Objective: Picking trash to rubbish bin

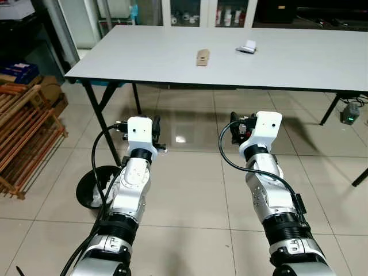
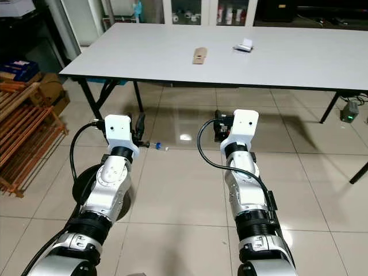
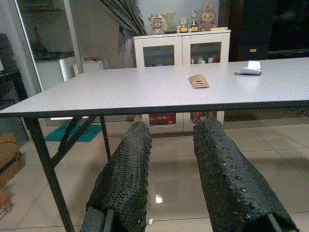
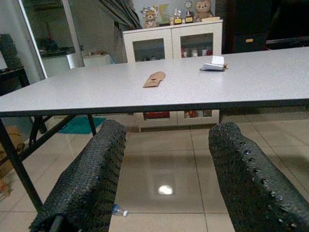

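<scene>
On the table (image 1: 299, 63) we see two bits of trash: a brown card (image 1: 202, 57) near the middle, well back from the near edge, and a white scrap (image 1: 247, 48) beyond it toward the far edge. A tiny bottle (image 2: 159, 146) lies on the floor under the near edge. The bin (image 1: 95, 187) stands by the table's left leg, beside our left arm.

We judge this to be the approach. To do it well we should close in squarely on the near edge, pick one piece, probably the card, and keep an arm above the tabletop while reaching.

Our left gripper (image 3: 171, 183) and right gripper (image 4: 166, 181) both hang above table height with fingers parted, the right wider, holding and touching nothing.
</scene>
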